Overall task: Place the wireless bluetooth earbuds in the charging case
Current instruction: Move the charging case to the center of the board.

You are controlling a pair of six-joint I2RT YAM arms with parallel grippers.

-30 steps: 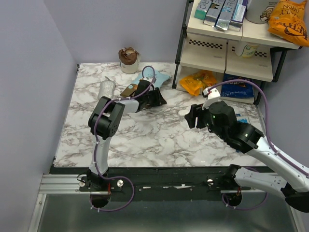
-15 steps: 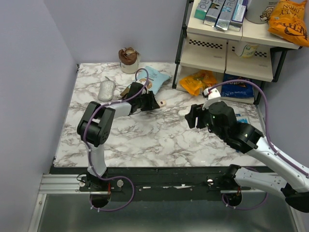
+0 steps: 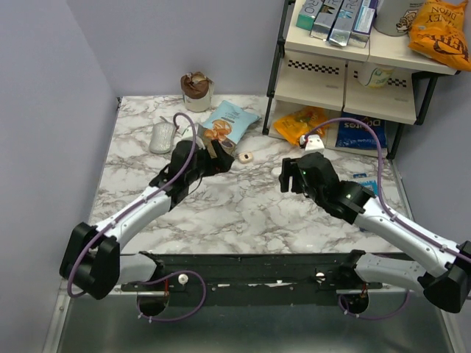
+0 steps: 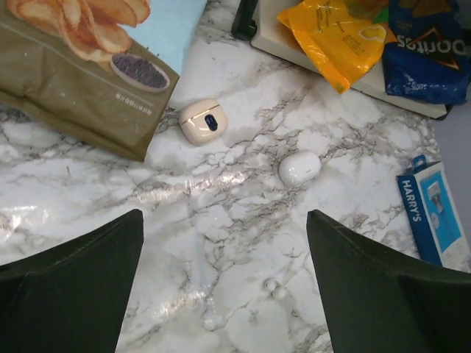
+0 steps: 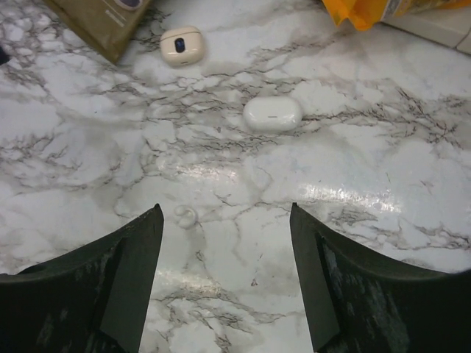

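Both spread, empty: L gripper, R gripper hover over loose earbud | charging case just beyond, lid looks shut | prob. lining up pick

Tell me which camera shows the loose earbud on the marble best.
Right wrist: the earbud lies close, left of centre, its outline readable on the marble. The left wrist view shows the earbud fainter, blending into the veining. In the top external view it is too small to find.
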